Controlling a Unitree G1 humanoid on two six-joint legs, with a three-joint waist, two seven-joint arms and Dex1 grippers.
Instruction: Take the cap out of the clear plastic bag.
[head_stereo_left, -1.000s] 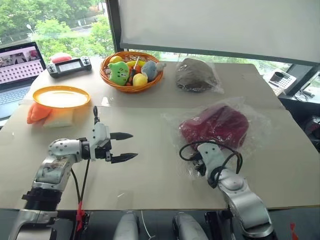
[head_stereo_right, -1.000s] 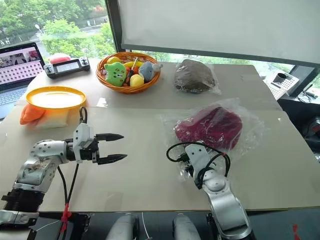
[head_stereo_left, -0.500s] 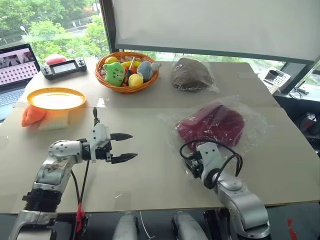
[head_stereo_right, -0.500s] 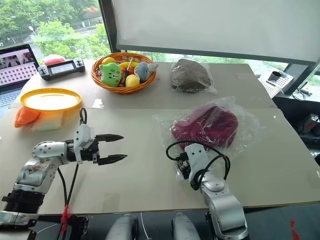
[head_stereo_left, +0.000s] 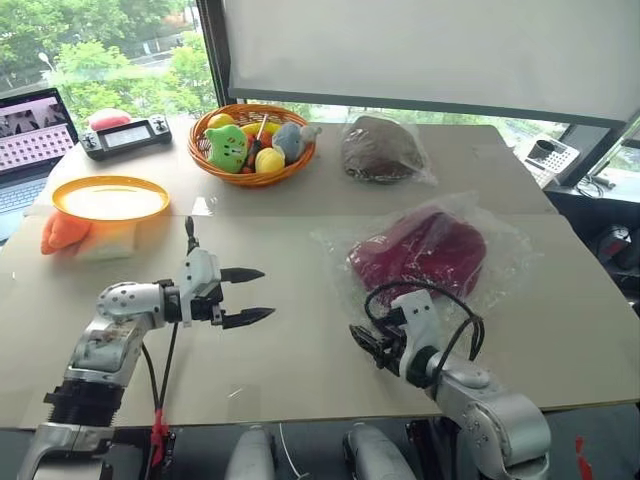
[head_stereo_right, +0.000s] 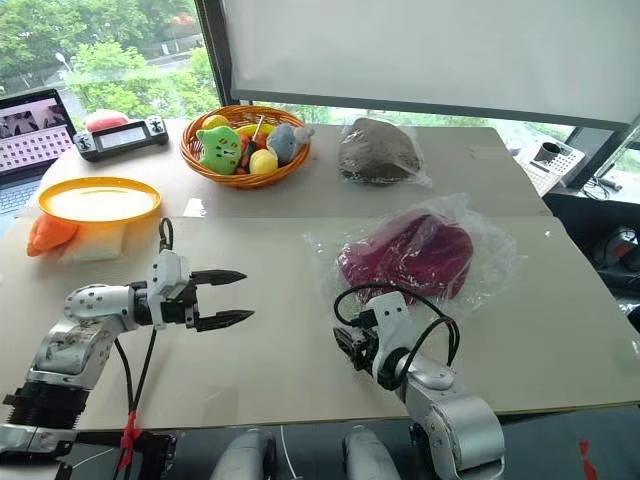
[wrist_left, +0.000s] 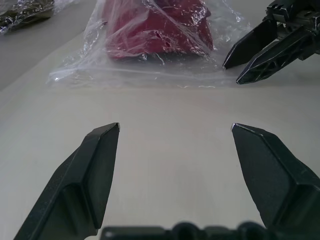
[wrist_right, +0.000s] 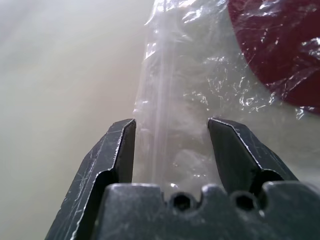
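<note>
The dark red cap (head_stereo_left: 420, 255) lies inside the crinkled clear plastic bag (head_stereo_left: 505, 250) on the right half of the table (head_stereo_left: 300, 225). My right gripper (head_stereo_left: 365, 338) sits at the bag's near left corner. In the right wrist view its fingers (wrist_right: 120, 145) stand open, with the bag's (wrist_right: 200, 100) thin edge lying between them and the cap (wrist_right: 280, 50) further in. My left gripper (head_stereo_left: 264, 293) hovers open over bare table to the left of the bag, pointing toward it with nothing between its fingers. The left wrist view shows the cap (wrist_left: 155, 27) and the right gripper (wrist_left: 232, 73) ahead.
At the back stand a woven basket (head_stereo_left: 205, 160) of plush toys and a brown lump in a small clear bag (head_stereo_left: 380, 150). A yellow plate (head_stereo_left: 110, 197), an orange thing (head_stereo_left: 62, 232), a laptop (head_stereo_left: 35, 130) and a controller (head_stereo_left: 125, 135) are at the left.
My right hand has drawn back a little toward the near edge and rolled, so its fingers now show at the bag's near left corner. The left gripper has stayed put. The camera has shifted slightly.
</note>
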